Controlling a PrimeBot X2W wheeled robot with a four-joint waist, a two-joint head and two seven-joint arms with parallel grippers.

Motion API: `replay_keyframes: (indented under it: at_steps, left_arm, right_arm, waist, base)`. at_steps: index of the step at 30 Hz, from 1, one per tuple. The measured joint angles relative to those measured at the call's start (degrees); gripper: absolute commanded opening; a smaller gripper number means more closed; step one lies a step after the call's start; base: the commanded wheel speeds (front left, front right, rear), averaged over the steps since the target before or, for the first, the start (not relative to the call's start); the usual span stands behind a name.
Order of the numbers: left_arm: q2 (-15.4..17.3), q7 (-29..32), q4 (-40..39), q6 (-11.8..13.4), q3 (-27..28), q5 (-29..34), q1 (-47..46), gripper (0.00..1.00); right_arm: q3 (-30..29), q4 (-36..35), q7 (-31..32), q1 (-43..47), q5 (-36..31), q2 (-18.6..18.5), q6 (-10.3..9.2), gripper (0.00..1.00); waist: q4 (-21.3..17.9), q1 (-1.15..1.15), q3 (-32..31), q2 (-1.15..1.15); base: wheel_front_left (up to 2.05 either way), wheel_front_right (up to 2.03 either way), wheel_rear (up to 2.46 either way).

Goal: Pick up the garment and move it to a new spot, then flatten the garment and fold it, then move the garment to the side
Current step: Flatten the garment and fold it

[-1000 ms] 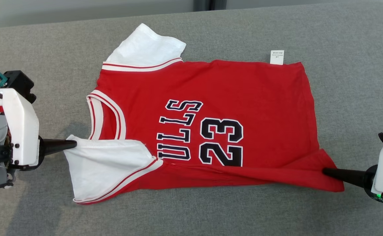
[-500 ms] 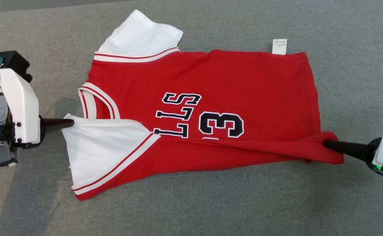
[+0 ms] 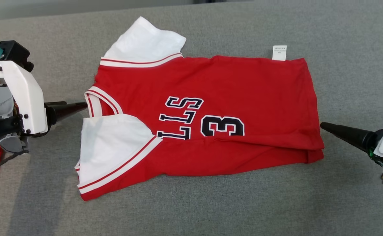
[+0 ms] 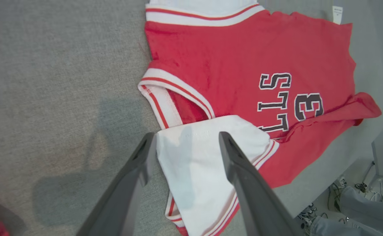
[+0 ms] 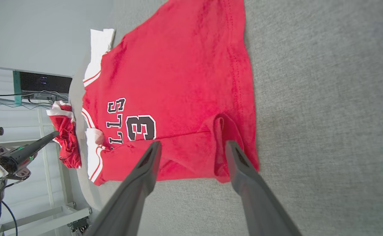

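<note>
The garment (image 3: 230, 85), a red jersey with white sleeves and dark lettering, lies on the grey table (image 3: 191, 209) with its near long edge folded up over the lettering. My left gripper (image 3: 83, 105) stands open at the collar end. In the left wrist view its fingers (image 4: 187, 135) straddle the white sleeve (image 4: 194, 164) without pinching it. My right gripper (image 3: 324, 125) hangs open just off the hem end, apart from the cloth. The right wrist view shows its fingers (image 5: 194, 143) spread over the folded hem corner (image 5: 220, 137).
Another crumpled red and white garment (image 5: 67, 137) lies at the table's left end, behind my left arm (image 3: 21, 95). The table's edge (image 4: 325, 170) drops to a floor with cables (image 4: 309, 213). Shelving and a monitor (image 5: 44, 85) stand beyond the left end.
Both grippers were shut on the garment's near corners. They carried that edge up over the lettering, then opened and let go. The head camera also shifted slightly.
</note>
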Motion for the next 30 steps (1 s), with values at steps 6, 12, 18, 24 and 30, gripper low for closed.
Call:
replay_keyframes:
  at_steps: [6,12,18,24,30]
  left_arm:
    - [-0.15,-14.30,-0.56,-1.16,2.31,4.98,2.58,1.00]
    - [-0.80,-30.00,-4.93,1.85,3.68,10.07,9.07,1.00]
    - [-0.14,-43.41,-12.04,10.11,4.99,13.86,17.26,1.00]
    - [-0.43,-53.56,-17.98,18.85,6.15,16.17,26.61,1.00]
    - [-4.05,-55.33,-19.34,23.45,10.31,19.46,34.98,1.00]
  right_arm:
    - [-0.75,-5.88,-10.53,3.87,5.71,-0.02,0.00,1.00]
    - [2.22,-13.34,-25.75,11.88,6.13,-0.71,-0.01,1.00]
    - [7.43,-16.13,-40.49,20.61,2.15,-4.90,-0.01,1.00]
    - [11.48,-12.93,-49.47,27.00,-0.40,-6.93,-0.01,1.00]
    - [14.38,-6.75,-55.37,29.76,-2.25,-8.26,-0.01,1.00]
  waist:
    - [0.46,0.00,-3.81,0.00]
    - [1.41,0.00,-7.39,0.00]
    - [2.59,0.00,-10.16,0.00]
    - [3.23,0.00,-11.30,0.00]
    - [3.84,0.00,-11.01,0.00]
  base:
    - [0.00,0.00,0.00]
    - [0.00,0.00,0.00]
    - [0.00,0.00,0.00]
    - [0.00,0.00,0.00]
    - [0.00,0.00,0.00]
